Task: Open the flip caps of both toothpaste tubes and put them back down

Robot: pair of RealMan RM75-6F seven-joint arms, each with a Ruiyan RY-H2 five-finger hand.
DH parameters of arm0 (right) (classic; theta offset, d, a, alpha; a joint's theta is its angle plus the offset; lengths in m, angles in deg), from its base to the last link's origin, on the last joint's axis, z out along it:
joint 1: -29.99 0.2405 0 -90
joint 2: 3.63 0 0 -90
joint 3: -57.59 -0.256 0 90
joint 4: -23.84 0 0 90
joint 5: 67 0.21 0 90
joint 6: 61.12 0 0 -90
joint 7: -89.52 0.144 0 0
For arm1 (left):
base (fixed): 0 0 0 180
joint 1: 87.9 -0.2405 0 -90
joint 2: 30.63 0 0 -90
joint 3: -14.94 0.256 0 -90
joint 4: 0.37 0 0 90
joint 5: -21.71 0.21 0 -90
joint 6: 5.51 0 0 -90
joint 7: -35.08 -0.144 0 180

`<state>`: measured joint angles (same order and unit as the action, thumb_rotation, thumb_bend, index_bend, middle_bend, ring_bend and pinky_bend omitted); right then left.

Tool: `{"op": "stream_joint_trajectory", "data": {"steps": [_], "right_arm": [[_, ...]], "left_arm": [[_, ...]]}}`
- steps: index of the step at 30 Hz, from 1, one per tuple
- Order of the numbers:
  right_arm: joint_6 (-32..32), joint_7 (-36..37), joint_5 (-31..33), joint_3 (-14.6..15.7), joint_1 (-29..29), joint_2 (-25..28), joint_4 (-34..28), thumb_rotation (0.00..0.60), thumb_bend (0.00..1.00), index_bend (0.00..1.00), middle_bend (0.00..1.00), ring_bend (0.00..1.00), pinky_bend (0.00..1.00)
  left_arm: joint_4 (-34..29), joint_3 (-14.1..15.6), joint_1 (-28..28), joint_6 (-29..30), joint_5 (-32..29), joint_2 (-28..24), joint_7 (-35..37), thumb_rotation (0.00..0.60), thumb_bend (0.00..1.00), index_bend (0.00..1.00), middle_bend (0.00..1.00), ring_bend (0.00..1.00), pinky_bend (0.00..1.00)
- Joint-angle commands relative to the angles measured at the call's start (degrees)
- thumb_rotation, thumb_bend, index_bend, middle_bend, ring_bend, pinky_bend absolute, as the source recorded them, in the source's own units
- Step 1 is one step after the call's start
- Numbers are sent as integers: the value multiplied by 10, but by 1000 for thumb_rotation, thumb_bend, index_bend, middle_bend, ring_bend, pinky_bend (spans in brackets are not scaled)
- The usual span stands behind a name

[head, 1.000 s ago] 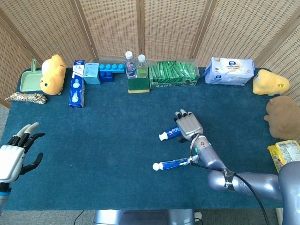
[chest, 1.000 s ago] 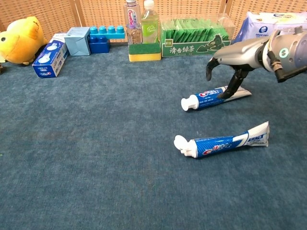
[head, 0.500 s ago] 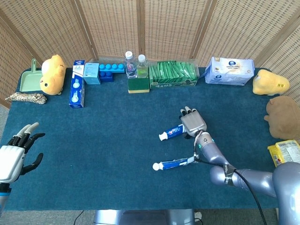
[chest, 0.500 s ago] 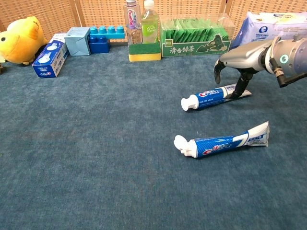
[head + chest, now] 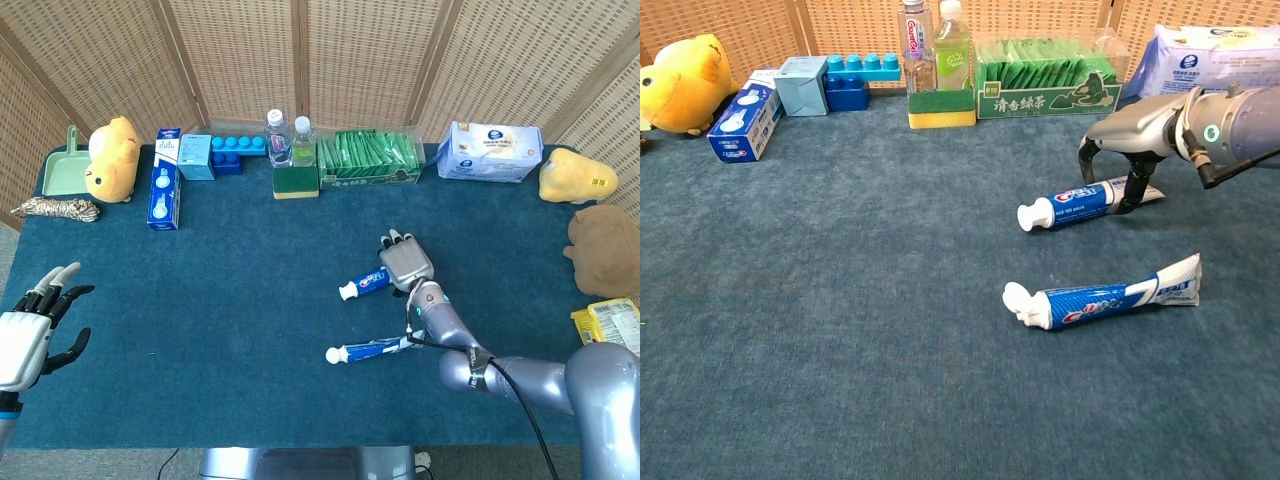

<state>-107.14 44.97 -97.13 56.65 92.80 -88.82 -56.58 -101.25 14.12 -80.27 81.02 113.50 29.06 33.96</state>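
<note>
We see our right hand [image 5: 1124,150] arched over the far toothpaste tube [image 5: 1080,203], fingers spread down around its tail end. The near toothpaste tube [image 5: 1102,298] lies in front of that tube, apart from it, white cap pointing left.

two blue-and-white toothpaste tubes lie flat, far tube [image 5: 1080,200] and near tube [image 5: 1110,296] (white caps pointing left).
</note>
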Motion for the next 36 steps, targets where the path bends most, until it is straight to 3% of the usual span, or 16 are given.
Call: {"op": "stream_joint_trajectory", "data": {"steps": [1, 5, 10, 15, 18, 27, 36], "right_arm": [[1, -2, 3, 1, 2, -3, 3, 552, 306, 345, 157, 56, 208], [6, -4, 11, 1, 7, -9, 9, 599, 315, 426, 190, 74, 209], [15, -4, 28, -3, 15, -17, 15, 600, 337, 600, 313, 182, 241], [20, 31, 14, -18, 8, -20, 18, 600, 383, 808, 509, 380, 401], [23, 62, -16, -24, -4, -17, 20, 600, 402, 876, 586, 469, 483], [28, 129, -59, -39, -29, 6, 1, 600, 424, 899, 654, 555, 568], [71, 280, -69, -84, -83, 84, -94, 600, 435, 899, 692, 628, 650]], "left_arm": [[0, 0, 0, 1, 0, 0, 1, 600, 366, 209, 81, 78, 235], [2, 0, -3, 3, 0, -1, 3, 600, 366, 207, 79, 74, 235], [3, 1, -6, 5, -1, -2, 6, 600, 365, 204, 77, 67, 235], [1, 4, -14, 13, -1, -6, 8, 600, 366, 200, 77, 67, 236], [-2, 5, -17, 16, 2, -8, 8, 600, 366, 200, 76, 67, 236], [-7, 5, -18, 18, 7, -10, 5, 600, 365, 199, 77, 67, 236], [-19, 4, 5, -22, 11, -4, -5, 600, 365, 217, 110, 104, 265]]}}
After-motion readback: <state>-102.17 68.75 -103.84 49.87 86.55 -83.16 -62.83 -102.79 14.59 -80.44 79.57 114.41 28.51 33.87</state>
